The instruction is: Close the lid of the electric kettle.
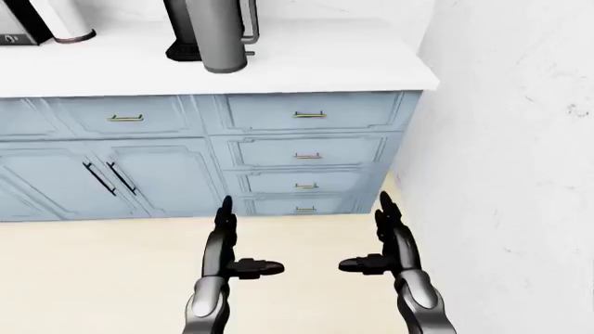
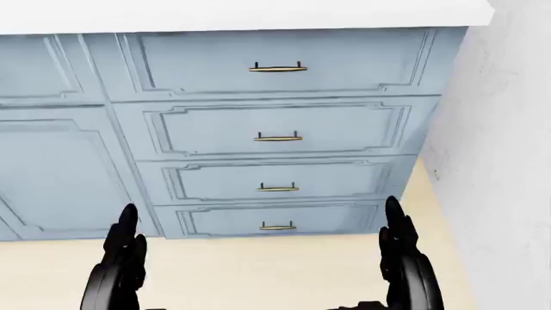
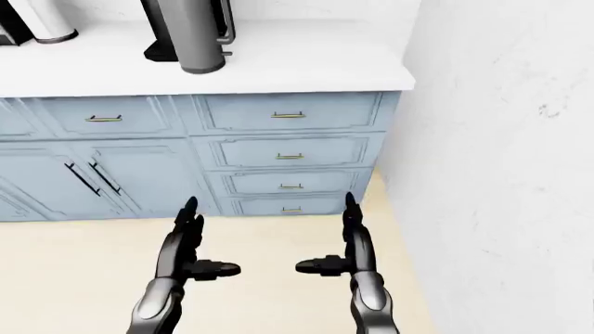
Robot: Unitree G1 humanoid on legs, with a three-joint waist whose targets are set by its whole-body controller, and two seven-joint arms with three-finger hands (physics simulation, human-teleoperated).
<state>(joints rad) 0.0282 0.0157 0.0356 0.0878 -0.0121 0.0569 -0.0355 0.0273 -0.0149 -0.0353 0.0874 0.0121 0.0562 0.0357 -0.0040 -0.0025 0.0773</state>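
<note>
The electric kettle [image 1: 215,35] stands upright on the white counter [image 1: 306,66], long axis vertical, its handle [image 1: 250,21] toward the wall [image 1: 520,139]; its top is cut off. No writing is legible. My left hand [image 1: 225,243] and right hand [image 1: 390,240] hang below the counter, fingers spread, empty.

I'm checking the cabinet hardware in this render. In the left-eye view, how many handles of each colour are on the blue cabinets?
Brass drawer handles: 5
Black door handles: 2
Total: 7
</note>
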